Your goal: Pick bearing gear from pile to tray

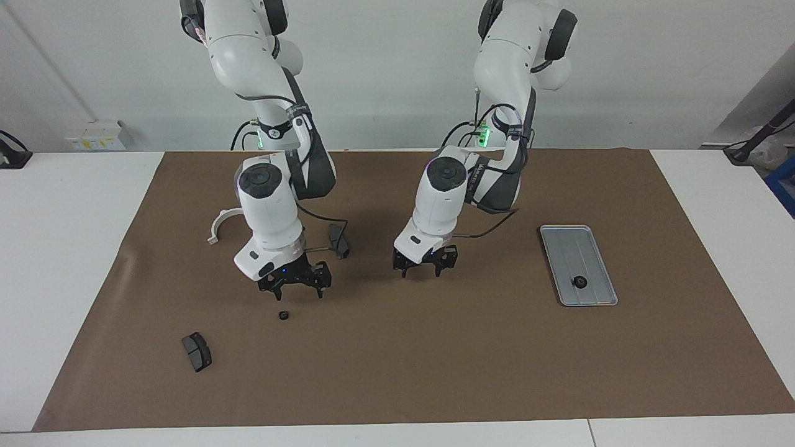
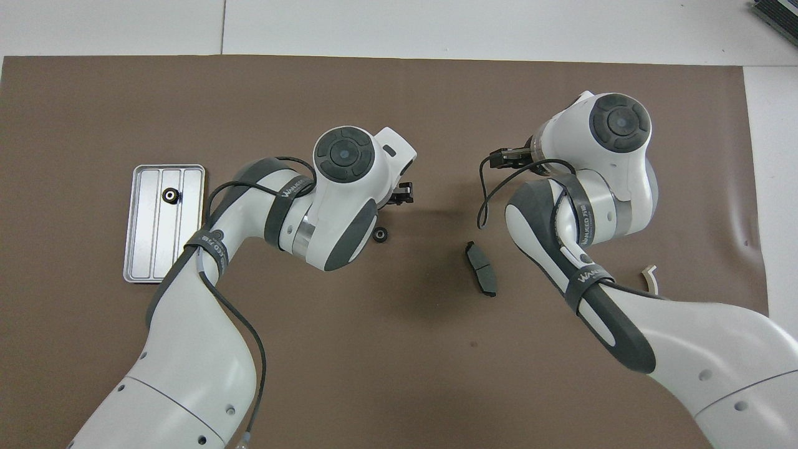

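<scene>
My right claw (image 1: pixel 297 292) hangs low in the middle of the facing view, toward the right arm's end of the desk. Its jaws are spread wide w/ nothing between them, bc the next bearing gear (image 1: pixel 284 315) sits on the brown mat (image 1: pixel 397 372) just below it in frame. I'd judge I'm lined up for a drop onto it, not yet touching. It's small and round, so I want the jaws wide going down and centred, or it'll skid away. The rest of the pile is scattered round that arm: a dark pad (image 1: pixel 196 351) lower in the frame, another dark pad (image 1: pixel 338 241) just above my claw beside the wrist cable, and the white half-ring bracket (image 1: pixel 222 223) higher still, partly hidden by the arm. None of them crowd the gear, so approach looks free. My left claw (image 1: pixel 424 271) moves mid-frame low over the mat, jaws also apart and holding nothing, prob. working there as the handier one for the tray end. The overhead view shows one more black ring (image 2: pixel 380 235) on the mat right by that arm's wrist; the facing view hides it. The tray (image 1: pixel 596 248) lies flat at mid-height toward the left arm's end, well apart from the pile, w/ one gear already in it (image 1: pixel 579 282) on the ribs near its lower rim. So the task is partly done, I reckon, w/ more to carry.
</scene>
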Controlling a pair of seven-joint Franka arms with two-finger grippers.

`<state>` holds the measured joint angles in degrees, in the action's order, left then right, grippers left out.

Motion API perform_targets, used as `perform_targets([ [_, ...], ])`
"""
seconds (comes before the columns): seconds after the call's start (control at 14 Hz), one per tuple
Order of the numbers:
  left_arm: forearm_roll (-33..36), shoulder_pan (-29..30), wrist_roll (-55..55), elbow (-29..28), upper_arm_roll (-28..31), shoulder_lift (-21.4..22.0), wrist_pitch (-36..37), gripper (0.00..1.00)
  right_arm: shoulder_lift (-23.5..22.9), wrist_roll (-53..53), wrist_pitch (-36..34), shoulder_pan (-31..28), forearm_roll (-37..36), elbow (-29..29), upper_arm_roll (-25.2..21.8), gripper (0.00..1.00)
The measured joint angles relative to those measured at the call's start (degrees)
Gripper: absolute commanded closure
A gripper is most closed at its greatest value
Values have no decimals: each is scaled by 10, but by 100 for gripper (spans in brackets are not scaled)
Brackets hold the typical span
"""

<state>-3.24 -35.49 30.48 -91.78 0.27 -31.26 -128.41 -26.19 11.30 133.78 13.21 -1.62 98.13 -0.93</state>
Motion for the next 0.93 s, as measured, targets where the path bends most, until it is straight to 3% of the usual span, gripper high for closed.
perform_targets([
  [0.29,0,-19,3,-59,0,15,-25,19,-45,-33,59,-29,-4,1,-1,15],
  [0.64,0,-19,4,-76,0,30,-25,30,-54,-41,60,-38,-5,1,2,40],
  [0.79,0,-19,4,-80,0,30,-26,32,-53,-41,58,-37,-5,1,3,60],
  [0.93,0,-19,4,-85,0,30,-31,36,-53,-41,58,-37,-5,1,3,87],
])
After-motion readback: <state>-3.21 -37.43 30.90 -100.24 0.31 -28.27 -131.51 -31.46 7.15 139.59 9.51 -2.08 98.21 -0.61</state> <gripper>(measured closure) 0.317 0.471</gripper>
